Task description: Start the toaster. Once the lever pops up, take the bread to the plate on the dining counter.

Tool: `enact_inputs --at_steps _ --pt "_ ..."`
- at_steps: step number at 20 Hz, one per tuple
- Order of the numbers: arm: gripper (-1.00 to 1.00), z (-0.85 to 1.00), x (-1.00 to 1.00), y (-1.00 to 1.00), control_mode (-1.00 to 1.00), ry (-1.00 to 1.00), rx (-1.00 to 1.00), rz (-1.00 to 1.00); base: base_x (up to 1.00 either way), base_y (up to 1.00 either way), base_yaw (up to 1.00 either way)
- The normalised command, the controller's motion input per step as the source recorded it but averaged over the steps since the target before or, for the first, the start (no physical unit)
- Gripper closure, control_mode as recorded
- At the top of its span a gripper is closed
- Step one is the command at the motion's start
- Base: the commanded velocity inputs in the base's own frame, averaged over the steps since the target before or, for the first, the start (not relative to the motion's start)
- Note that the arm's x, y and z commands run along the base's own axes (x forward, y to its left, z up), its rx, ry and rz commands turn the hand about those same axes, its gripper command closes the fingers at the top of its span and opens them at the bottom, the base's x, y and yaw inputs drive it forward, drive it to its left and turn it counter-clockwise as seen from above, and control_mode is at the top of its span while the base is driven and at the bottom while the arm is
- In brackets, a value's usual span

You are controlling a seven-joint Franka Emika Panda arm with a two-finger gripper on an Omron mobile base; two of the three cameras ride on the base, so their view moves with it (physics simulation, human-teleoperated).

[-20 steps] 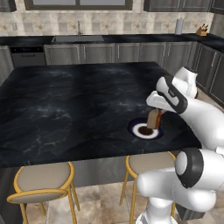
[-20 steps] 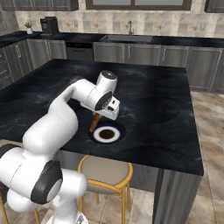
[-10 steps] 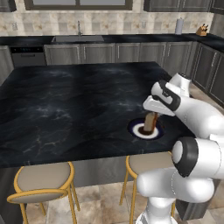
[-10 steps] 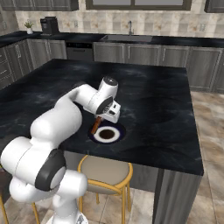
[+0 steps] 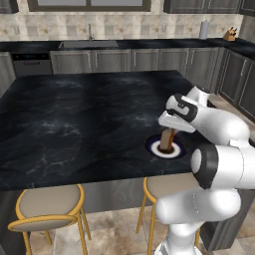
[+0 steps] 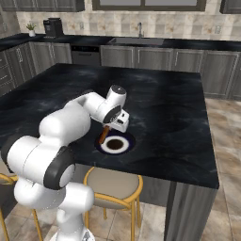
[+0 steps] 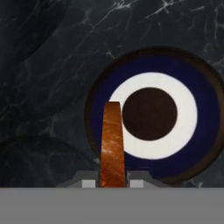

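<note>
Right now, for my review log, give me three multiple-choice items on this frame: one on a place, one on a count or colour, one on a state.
1. Where is the plate?
A. on the dining counter near its front edge
B. on a stool
C. beside the sink

2. How many stools stand below the counter's front edge in the left base view?
A. none
B. two
C. four

3. How is the bread held?
A. lying flat on the plate
B. lying on the floor
C. edge-on in the shut gripper, above the plate

Answers: 1 A, both base views show the plate by the near edge. 2 B, two yellow-framed seats show there. 3 C, the hand view shows the slice's crust edge between the fingertips.
</note>
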Motion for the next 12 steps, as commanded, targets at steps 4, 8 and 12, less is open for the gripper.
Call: enact_inputs --at_steps 4,8,12 --pt "1.00 -0.27 0.20 0.03 -1.00 0.00 0.00 0.00 0.00 0.00 0.00" --pt "1.00 -0.22 0.14 0.01 -1.00 0.00 0.00 0.00 0.00 0.00 0.00" --pt "1.00 0.00 0.04 0.01 -1.00 -0.01 0.00 0.00 0.00 0.00 0.00"
